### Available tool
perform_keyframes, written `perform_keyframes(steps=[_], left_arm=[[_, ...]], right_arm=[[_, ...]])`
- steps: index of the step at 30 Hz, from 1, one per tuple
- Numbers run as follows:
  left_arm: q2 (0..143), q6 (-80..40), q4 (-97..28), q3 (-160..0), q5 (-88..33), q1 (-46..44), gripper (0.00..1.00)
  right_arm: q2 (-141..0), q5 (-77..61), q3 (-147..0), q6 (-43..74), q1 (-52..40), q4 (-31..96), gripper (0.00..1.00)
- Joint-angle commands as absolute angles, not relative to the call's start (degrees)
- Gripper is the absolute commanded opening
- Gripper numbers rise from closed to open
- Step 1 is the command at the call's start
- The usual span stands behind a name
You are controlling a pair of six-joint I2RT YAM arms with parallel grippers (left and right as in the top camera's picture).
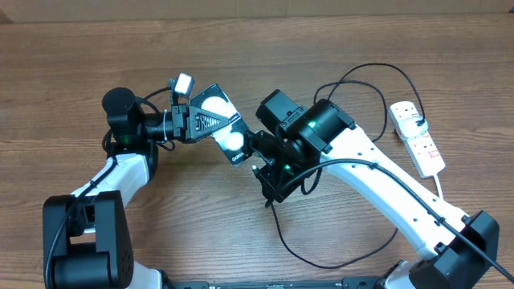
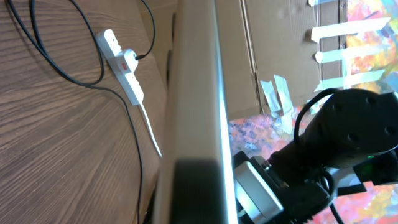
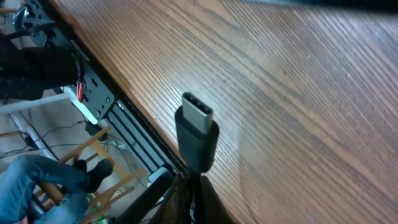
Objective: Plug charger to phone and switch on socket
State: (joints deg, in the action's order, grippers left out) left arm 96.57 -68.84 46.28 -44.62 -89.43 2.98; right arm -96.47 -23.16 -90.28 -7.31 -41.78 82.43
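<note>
My left gripper (image 1: 215, 122) is shut on the phone (image 1: 229, 132), a black glossy slab with two white reflections, and holds it tilted above the table. In the left wrist view the phone (image 2: 194, 93) shows edge-on. My right gripper (image 1: 259, 163) is just right of the phone's lower end, shut on the charger's connector tip (image 3: 198, 134), which points up from the fingers (image 3: 196, 202) and is apart from the phone. The thin black charger cable (image 1: 321, 261) loops to the socket (image 1: 419, 140), a white power strip at the right, where its small black plug (image 1: 419, 123) sits in an outlet.
The socket (image 2: 121, 59) with its red switch marks and thick white cord (image 2: 149, 127) also shows in the left wrist view. The open table top lies below the right gripper. A cardboard wall (image 1: 257, 8) runs along the back.
</note>
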Motion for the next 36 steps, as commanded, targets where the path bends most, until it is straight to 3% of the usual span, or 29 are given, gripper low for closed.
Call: perform_keyframes(steps=[1,20,26,36], left_arm=[[96.75,-66.78,46.52,-46.13,-90.59,1.91,0.04],[96.75,-66.61,46.52,-46.13,-90.61,0.30,0.04],[96.75,-65.12,46.52,-46.13,-90.61,3.86,0.04],[96.75,-64.99,46.50,-46.13,-90.61,17.52,0.04]], right_arm=[[-94.94,-24.08,-91.53,-9.56,-42.11,81.91,0.04],[-97.32,-22.00,-91.66,-10.50,-41.98,81.08,0.04],[-97.12,-1.10,-91.98,6.09,-41.98,79.59,0.04],[-98.70,-9.76,-77.08,7.90,-42.00,57.19,0.04]])
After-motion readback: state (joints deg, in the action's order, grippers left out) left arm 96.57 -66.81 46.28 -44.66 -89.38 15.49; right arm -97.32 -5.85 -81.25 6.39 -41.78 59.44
